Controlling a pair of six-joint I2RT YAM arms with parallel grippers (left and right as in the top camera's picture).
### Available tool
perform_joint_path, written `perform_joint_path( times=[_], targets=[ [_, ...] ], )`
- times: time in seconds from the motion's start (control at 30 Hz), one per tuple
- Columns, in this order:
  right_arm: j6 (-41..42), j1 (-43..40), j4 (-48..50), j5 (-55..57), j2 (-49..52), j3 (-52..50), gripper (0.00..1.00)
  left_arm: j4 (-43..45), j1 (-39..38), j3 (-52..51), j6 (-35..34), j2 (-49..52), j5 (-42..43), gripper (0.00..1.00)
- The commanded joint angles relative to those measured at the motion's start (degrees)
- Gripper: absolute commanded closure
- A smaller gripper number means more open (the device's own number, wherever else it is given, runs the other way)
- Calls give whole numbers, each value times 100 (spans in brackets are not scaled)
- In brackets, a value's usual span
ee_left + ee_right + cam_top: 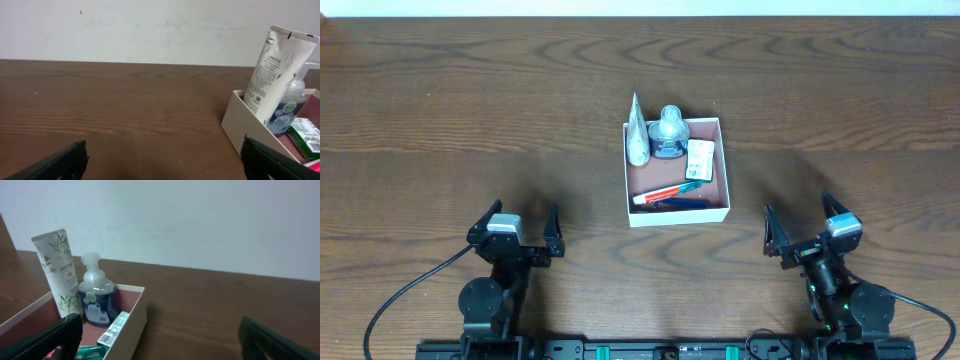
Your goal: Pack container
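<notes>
The container (724, 170), a shallow white-walled box with a reddish-brown inside, sits mid-table. It holds a white Pantene tube (637, 132), a clear pump bottle (669, 131), a green-and-white packet (699, 159), a toothpaste box (665, 193) and a dark blue item (682, 203). The tube (272, 75), bottle (289, 102) and packet (306, 136) show in the left wrist view, and the tube (59, 270), bottle (96, 297) and packet (113, 328) in the right wrist view. My left gripper (515, 229) is open and empty, near-left of the box. My right gripper (810, 228) is open and empty, near-right of it.
The dark wooden table (470, 110) stretches around the box. A pale wall (150, 30) stands behind the table's far edge. Cables run from both grippers toward the near edge.
</notes>
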Motion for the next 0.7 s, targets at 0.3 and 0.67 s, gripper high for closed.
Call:
perform_joint_path(
  times=[0.3, 0.67],
  targets=[
    [-437, -26, -308, 264, -66, -223, 1, -72, 31, -170, 116, 7, 42, 2],
    [-586, -26, -308, 407, -66, -219, 1, -72, 31, -170, 116, 7, 42, 2]
  ],
)
